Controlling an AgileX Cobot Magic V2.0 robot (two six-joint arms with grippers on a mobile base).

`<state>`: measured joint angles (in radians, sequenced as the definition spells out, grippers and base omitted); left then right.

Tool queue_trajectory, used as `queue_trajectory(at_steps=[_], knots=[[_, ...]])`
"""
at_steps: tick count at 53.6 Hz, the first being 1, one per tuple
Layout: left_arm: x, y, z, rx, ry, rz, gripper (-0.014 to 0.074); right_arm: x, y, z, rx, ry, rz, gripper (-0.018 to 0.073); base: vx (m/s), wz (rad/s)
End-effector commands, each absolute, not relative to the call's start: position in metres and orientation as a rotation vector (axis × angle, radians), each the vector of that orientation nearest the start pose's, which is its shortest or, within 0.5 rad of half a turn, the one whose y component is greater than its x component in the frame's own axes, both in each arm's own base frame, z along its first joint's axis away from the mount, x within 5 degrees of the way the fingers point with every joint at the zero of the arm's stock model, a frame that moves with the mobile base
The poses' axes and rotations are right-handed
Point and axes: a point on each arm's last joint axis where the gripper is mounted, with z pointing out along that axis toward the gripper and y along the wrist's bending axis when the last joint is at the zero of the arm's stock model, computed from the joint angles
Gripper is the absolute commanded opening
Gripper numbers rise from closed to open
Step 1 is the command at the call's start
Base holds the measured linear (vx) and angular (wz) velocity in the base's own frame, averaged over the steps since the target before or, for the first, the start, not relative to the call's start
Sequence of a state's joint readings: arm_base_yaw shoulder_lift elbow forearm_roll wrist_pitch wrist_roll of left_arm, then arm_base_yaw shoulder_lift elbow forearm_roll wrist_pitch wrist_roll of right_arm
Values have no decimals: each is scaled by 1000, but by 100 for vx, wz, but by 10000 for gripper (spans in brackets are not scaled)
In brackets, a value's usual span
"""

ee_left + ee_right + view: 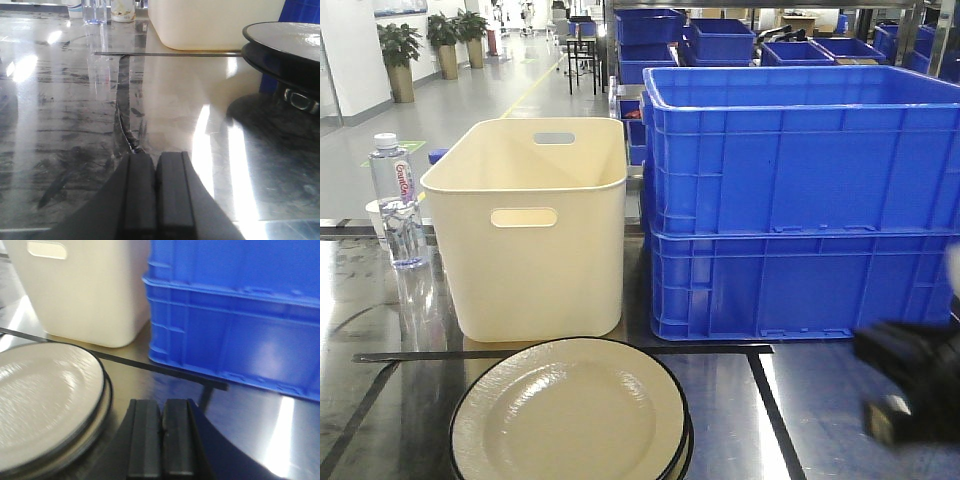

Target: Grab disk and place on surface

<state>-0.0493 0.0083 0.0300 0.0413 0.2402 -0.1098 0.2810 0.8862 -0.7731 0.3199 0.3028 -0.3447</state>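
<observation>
**Both jaws closed, plates stacked at the near edge**

The left gripper (156,192) has its jaws pressed together with nothing between them, low over the bare tabletop (65,150). The right gripper (161,437) is likewise clenched on nothing, high above the table and well to the right of the plates (42,400); in the front view it shows only as a dark blur (910,385) at the table's right edge.

The plates (570,410), cream with dark rims, sit stacked at the near edge of the table, inside a rectangle of black tape (560,353). There seem to be two, though the blur leaves the count uncertain.

Behind the tape stands a cream bin (530,235), with two stacked blue crates (800,200) just to its right. A water bottle (396,200) stands near the left edge.
</observation>
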Motion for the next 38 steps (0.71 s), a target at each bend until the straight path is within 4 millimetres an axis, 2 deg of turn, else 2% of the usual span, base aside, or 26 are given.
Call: queue_trajectory(at_steps=[1,10,23,32,38], knots=[[58,-2,194,-24,1674,-88,-9,155,46,347,-266,1671,208,-13,0,0],[58,-2,194,-24,1674,-88,-9,115,25,304,-164,1572,174,-9,0,0],[58,-2,194,-24,1674,-88,-9,72,4,244,-57,1525,26,-8,0,0],[58,-2,194,-24,1674,-88,-9,56,2,206,-72,1462,-39,-8,0,0],[58,-2,194,-25,1674,-87,-9,58,1,198,-67,1554,-38,-8,0,0]])
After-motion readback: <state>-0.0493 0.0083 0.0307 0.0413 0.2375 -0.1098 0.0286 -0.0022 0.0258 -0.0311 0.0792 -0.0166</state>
